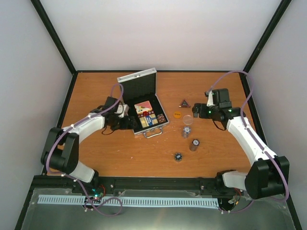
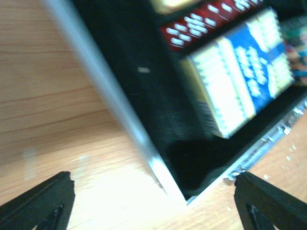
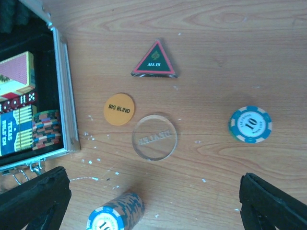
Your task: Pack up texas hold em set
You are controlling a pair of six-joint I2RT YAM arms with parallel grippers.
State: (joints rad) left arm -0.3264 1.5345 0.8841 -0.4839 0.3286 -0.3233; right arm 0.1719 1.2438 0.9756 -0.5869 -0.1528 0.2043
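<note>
Chips lie nearest you on the orange-brown wooden table [image 1: 96, 153]: a small dark chip stack [image 1: 178, 156] low in the middle of the top view, a second chip stack [image 1: 194, 144] up and right of it, and a third chip stack [image 1: 185, 132] above that. All are loose outside the case and, by the look of it, yet to be packed. Next come the clear round disc [image 1: 187, 120], the orange round disc [image 1: 177, 115] just beside it, and the dark red-edged triangular button [image 1: 184, 102]. Your right gripper [image 1: 196, 111] hovers just right of these, fingers spread wide with nothing between them, probably poised to choose a piece; the flat discs lie flush on the wood and look hard to pinch. Left of centre sits the small square silver aluminium case [image 3: 66, 96]. Your left gripper [image 2: 153, 189] is also wide open and empty, straddling a corner of the case without touching it, moving quickly and having just opened. Inside, a blue-and-white card deck [image 2: 240, 72], red dice [image 2: 201, 24] and a row of chips [image 3: 45, 129] fill slots. The raised rim and metal handle [image 1: 153, 134] stand between the loose pieces and the tray. Farthest, the black-lined lid [image 1: 138, 87] stands upright, leaving the tray open from above.
</note>
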